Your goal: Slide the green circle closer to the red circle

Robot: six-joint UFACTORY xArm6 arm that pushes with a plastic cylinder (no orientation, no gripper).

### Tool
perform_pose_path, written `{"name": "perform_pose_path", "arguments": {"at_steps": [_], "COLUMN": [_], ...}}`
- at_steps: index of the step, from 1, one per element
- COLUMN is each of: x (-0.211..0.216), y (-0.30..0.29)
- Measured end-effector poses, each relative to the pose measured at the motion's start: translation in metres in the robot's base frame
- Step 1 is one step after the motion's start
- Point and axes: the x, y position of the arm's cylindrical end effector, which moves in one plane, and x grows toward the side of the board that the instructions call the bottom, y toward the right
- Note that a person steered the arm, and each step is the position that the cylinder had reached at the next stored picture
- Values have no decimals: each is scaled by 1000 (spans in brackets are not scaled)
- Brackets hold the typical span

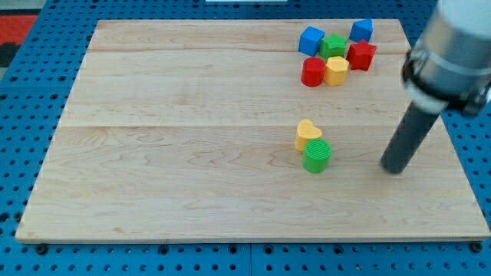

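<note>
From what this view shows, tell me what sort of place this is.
Probably a robotics lab bench: a wooden board on a blue perforated table, small blocks like the green circle and red circle, and my tip.

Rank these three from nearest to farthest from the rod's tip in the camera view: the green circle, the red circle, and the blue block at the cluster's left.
From my tip, at the view's right:
1. Green circle, just to its left, mid-board.
2. Red circle, up-left, at the cluster's lower left.
3. Blue block, farthest, at the cluster's top left.
</note>
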Motion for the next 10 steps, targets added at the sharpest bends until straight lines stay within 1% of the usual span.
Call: {"name": "perform_pose_path", "arguments": {"at_steps": [1,3,4,5,6,7,8,9,10], "x": [8,-133,-158,-167,-167,-117,-48,-34,-88], "y": [-52,-74,-75,-75,-74,-74,-63,-121,-112]}}
